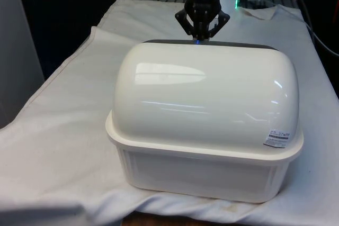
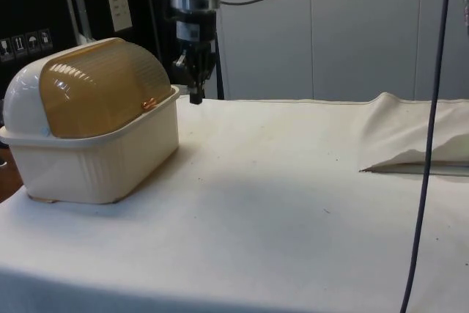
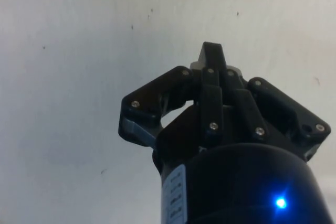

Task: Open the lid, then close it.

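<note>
Looking across the front view, we see the bread box [image 1: 204, 125] filling the centre and lower half of the frame, its white domed back toward us and a small label [image 1: 278, 138] at its lower right corner. Its amber ribbed lid [image 2: 102, 89] shows at the left of the side view, rolled down shut, with its lower edge at the rim of the cream base [image 2: 95, 163]. We find the gripper [image 2: 196, 95] in the upper left of the side view, hanging just beside the box's front rim and above the white cloth [image 2: 293, 203], not touching the lid. In the wrist view its fingers [image 3: 210, 61] are pressed together over bare cloth, holding nothing.
</note>
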Motion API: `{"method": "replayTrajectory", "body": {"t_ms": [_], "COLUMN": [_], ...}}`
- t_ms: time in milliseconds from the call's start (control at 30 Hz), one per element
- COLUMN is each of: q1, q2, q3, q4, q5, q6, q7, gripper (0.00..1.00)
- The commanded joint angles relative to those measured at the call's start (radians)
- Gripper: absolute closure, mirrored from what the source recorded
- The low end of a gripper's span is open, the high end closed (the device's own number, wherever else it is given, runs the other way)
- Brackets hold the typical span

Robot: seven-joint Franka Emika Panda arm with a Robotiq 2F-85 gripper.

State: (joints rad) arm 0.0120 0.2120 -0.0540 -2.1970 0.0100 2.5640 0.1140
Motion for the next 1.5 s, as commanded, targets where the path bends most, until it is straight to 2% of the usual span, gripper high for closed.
{"method": "replayTrajectory", "body": {"t_ms": [0, 233, 600, 667, 833, 867, 900, 1033, 1100, 1467], "q1": [0.001, 0.003, 0.002, 0.005, 0.008, 0.004, 0.008, 0.009, 0.006, 0.008], "q2": [0.007, 0.036, 0.063, 0.084, 0.111, 0.105, 0.115, 0.130, 0.127, 0.162], "q3": [-0.002, 0.000, 0.003, 0.003, 0.004, 0.006, 0.005, 0.005, 0.007, 0.005], "q4": [0.005, 0.036, 0.075, 0.096, 0.129, 0.124, 0.134, 0.155, 0.153, 0.195], "q5": [-0.002, -0.001, 0.000, 0.000, -0.001, 0.000, -0.002, -0.002, 0.000, -0.001], "q6": [0.016, 0.043, 0.038, 0.055, 0.055, 0.049, 0.055, 0.055, 0.049, 0.059], "q7": [0.010, 0.027, 0.034, 0.046, 0.059, 0.049, 0.061, 0.070, 0.061, 0.090], "gripper": [1.00, 1.00, 1.00, 1.00, 1.00, 1.00, 1.00, 1.00, 1.00, 1.00]}}
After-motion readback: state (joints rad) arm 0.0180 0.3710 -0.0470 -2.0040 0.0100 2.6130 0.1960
